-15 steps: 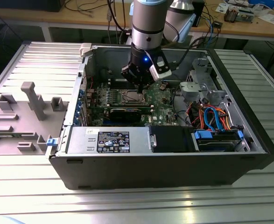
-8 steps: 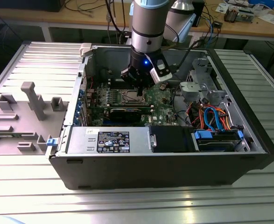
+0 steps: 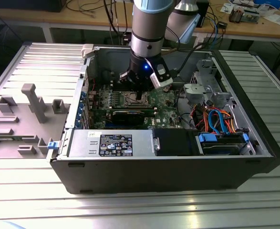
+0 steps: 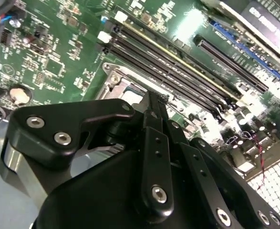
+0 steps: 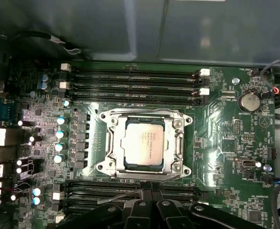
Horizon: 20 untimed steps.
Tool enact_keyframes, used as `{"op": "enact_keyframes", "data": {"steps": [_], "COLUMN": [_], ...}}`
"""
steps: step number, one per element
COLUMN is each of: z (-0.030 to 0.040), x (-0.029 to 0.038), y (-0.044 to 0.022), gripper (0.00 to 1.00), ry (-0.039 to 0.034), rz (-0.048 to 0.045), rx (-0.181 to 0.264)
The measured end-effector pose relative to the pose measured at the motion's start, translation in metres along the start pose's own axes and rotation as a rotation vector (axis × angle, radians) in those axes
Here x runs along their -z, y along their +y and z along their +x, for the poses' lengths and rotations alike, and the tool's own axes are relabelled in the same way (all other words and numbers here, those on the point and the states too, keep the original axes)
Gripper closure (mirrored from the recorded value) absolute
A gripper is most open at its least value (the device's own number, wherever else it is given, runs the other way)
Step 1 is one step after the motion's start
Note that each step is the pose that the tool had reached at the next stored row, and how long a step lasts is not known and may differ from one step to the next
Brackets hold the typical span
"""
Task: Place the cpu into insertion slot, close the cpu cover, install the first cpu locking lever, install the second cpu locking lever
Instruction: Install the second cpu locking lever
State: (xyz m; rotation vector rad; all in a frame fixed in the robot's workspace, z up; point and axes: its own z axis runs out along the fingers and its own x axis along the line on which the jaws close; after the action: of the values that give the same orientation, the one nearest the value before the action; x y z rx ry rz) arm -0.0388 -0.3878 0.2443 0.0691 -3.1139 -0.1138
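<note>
The cpu [image 5: 143, 143] lies flat in the insertion slot [image 5: 103, 167] on the green board, silvery face up. The cpu cover [image 5: 112, 143], a silvery frame, lies down around the chip, which shows through its window. My gripper [image 5: 148, 187] is shut, its black fingertips together at the socket's edge, beside the memory slots. A thin grey rod [image 5: 116, 196] runs from the fingertips along that edge. In the second wrist view the gripper [image 4: 154, 98] tip sits just over the socket corner [image 4: 115, 78]. In the exterior view the gripper [image 3: 140, 95] hangs low over the socket [image 3: 132, 98] inside the open case.
Black memory slots [image 5: 130, 81] flank the socket on two sides. A coin battery [image 5: 247, 101] sits on the board. The case holds a long black card [image 3: 130, 114], a grey power supply [image 3: 108, 143] and a drive cage with cables [image 3: 221, 138]. A grey fixture [image 3: 20, 119] lies outside.
</note>
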Motion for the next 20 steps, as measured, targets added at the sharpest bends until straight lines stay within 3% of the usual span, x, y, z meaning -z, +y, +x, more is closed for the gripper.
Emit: {"op": "enact_keyframes", "data": {"steps": [2,12,20], "z": [0.0054,0.0218,0.0299], "x": [-0.0016,-0.0072,-0.0118], "y": [-0.004,-0.0072,-0.0178], "gripper": [0.89,0.89,0.89], "ry": [0.002,0.007,0.0064], "rz": [-0.0093,-0.0291,-0.0677], "rx": [0.0,0.0,0.002]}}
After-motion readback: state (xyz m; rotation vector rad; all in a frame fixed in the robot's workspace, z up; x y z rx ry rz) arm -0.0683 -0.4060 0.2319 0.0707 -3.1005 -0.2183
